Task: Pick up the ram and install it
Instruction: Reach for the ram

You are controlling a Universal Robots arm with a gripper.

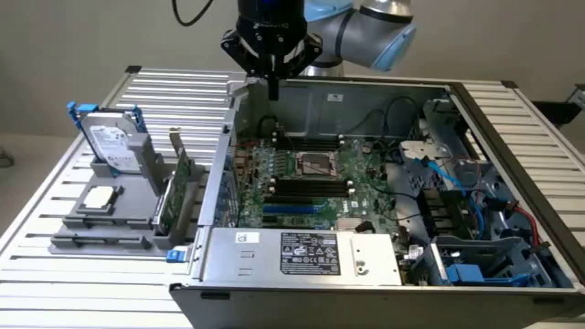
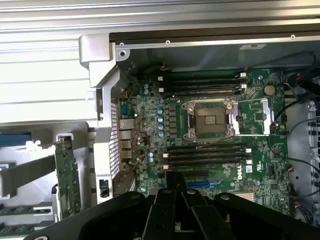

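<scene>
One ram (image 1: 172, 195) stands on edge in the grey fixture (image 1: 101, 240) beside the open case (image 1: 384, 92), upper edge exposed for pinching. The gripper (image 1: 272, 88), fingers pressed together and empty, hangs above the case wall, well apart from the ram.

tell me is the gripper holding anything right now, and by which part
Nothing is held. The gripper is shut with nothing between its fingertips, and it hangs above the rear wall of the open computer case.

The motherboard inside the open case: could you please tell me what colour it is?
The motherboard is green; the wrist view shows it best.
</scene>
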